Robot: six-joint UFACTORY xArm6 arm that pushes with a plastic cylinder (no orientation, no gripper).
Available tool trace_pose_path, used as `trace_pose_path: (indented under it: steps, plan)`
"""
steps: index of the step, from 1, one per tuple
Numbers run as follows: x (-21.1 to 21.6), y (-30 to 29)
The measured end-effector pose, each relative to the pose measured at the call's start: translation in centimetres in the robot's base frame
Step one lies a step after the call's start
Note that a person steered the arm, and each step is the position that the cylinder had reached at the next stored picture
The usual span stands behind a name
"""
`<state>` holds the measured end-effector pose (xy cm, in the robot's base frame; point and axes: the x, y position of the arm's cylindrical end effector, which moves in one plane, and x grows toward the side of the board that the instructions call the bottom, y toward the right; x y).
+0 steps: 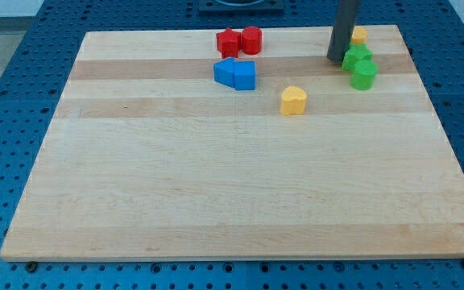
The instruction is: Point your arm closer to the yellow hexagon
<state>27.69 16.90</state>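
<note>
Wooden board (216,185) holds eight blocks, two per colour.

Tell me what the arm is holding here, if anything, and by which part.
Nothing is held. My tip rests on the board, just left of the green blocks and below-left of the yellow hexagon.

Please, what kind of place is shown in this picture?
Probably a robotics lab bench: a wooden board lies on a blue perforated table, with small coloured blocks, and my tip rests near the yellow hexagon.

Bright even light, soft short shadows under blocks, sharp focus, mild glare on board (216,185)
</note>
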Motion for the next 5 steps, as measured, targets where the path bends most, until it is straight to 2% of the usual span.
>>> trace_pose_path:
  steps: [3, 5]
  plan:
    - [-1.6, -2.8]
    - [-5.9, -2.6]
